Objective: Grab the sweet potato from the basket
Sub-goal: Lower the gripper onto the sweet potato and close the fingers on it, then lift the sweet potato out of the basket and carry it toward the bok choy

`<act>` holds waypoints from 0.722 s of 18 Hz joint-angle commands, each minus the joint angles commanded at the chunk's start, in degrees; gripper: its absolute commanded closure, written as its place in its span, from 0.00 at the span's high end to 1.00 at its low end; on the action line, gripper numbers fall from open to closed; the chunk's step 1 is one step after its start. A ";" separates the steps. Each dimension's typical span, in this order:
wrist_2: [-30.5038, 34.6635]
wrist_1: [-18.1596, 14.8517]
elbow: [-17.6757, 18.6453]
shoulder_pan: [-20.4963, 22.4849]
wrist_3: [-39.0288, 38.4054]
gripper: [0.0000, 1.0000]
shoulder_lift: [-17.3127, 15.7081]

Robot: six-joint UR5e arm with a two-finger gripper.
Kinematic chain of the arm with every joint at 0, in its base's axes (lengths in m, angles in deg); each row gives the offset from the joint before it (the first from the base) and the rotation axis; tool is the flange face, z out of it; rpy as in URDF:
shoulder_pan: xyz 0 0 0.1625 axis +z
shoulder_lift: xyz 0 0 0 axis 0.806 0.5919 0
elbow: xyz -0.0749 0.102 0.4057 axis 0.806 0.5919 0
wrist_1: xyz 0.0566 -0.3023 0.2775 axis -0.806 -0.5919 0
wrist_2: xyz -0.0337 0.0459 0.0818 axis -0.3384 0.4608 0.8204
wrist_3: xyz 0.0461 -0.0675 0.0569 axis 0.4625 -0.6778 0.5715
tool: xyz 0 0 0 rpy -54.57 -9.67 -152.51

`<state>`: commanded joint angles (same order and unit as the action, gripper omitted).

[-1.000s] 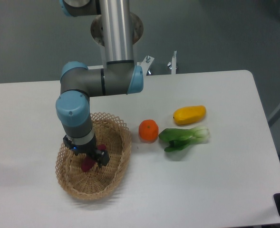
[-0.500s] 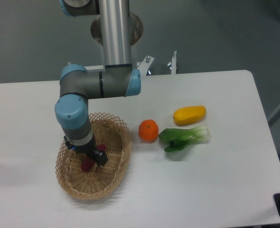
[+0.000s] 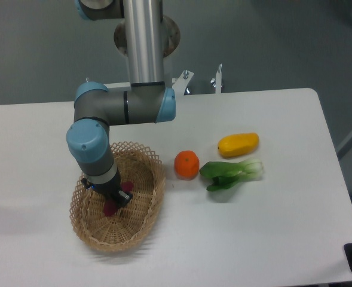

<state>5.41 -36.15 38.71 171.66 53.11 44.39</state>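
A robot arm reaches down into a wicker basket [image 3: 144, 224] on a white surface [image 3: 271, 227]. Its tool [image 3: 117, 199] sits over the magenta sweet potato [image 3: 110, 208] lying inside; whether it grips cannot be told.

A small, smooth magenta-purple sweet potato [image 3: 110, 207] lies inside the oval, light tan woven wicker basket [image 3: 141, 222], near its middle and mostly hidden from above. The shallow basket, with a lacy open-weave rim, sits on the white surface [image 3: 253, 233].
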 joint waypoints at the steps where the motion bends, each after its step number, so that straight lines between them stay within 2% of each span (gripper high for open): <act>1: 0.00 0.00 -0.09 0.00 0.26 0.18 -0.26; 6: 0.00 -0.17 -2.80 1.40 2.72 0.18 -3.51; 10: -0.61 -1.14 -7.98 4.91 3.87 0.18 -5.71; 13: -0.70 -1.41 -11.50 8.25 5.18 0.18 -5.80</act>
<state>4.70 -37.55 27.21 179.91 58.29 38.58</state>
